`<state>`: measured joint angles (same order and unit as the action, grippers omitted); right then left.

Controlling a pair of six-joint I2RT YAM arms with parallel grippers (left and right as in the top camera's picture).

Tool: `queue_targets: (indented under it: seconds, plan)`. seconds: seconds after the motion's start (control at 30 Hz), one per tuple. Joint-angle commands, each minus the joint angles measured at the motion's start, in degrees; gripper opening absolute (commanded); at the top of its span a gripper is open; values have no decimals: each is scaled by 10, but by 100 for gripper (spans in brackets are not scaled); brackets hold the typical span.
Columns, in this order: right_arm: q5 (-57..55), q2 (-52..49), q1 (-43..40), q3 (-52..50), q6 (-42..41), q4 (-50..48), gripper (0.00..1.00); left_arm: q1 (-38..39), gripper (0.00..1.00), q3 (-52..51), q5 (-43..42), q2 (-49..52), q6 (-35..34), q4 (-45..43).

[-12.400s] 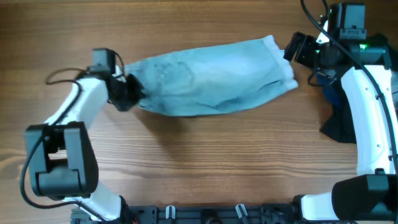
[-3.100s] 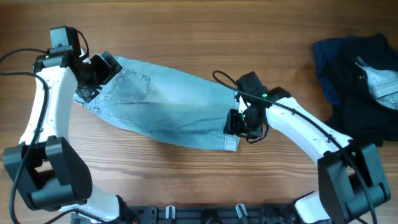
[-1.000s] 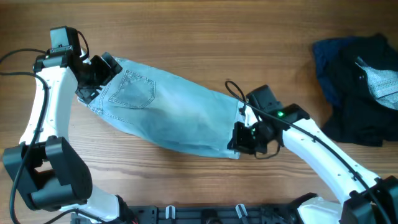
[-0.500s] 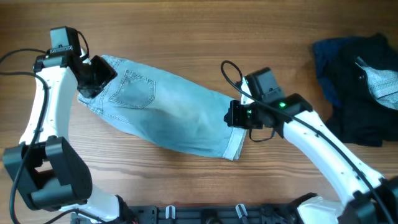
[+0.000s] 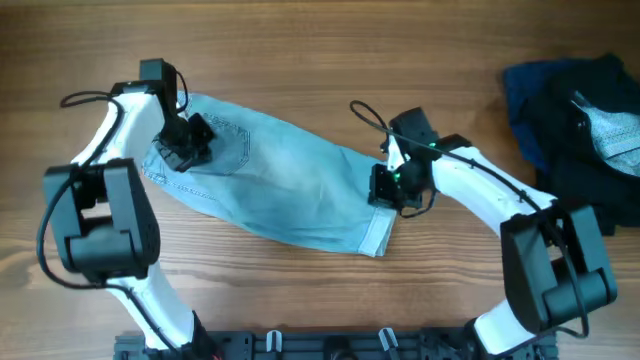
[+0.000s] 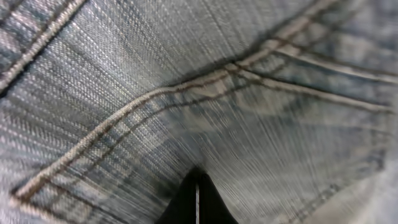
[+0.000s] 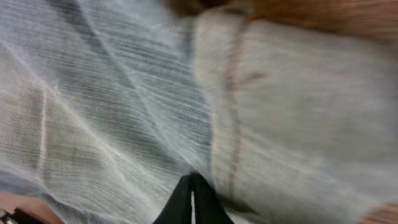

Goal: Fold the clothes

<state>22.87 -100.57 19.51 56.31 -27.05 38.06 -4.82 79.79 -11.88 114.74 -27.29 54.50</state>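
Observation:
The pale denim shorts lie flat and slanted on the table, waistband at the upper left and leg hem at the lower right. My left gripper is down on the back pocket near the waistband. In the left wrist view its tips are shut, pressing on denim that puckers toward them below the pocket stitching. My right gripper sits on the hem end. Seen from the right wrist, it is shut on fabric beside the pale hem band.
A heap of dark navy garments with one pale-blue piece lies at the far right edge. Bare wooden table surrounds the shorts. Black cables loop off both arms.
My left gripper stayed shut at the waistband end of the shorts. The right gripper came down from the upper right onto the hem end and shut.

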Motion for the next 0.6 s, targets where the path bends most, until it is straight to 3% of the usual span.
queue_targets:
  seconds: [0.0,0.3,0.47,0.57]
  plan:
    - [-17,-13,-23,6,32,17,4,1,6,7,-1,31,0,2]
    - [-15,-62,-27,-2,31,10,4,1,11,7,-4,36,-2,11]
    - [-93,-68,-82,19,24,21,4,1,14,7,-10,36,-2,46]
    - [-98,-68,-114,46,27,20,4,3,16,7,-56,36,-1,55]
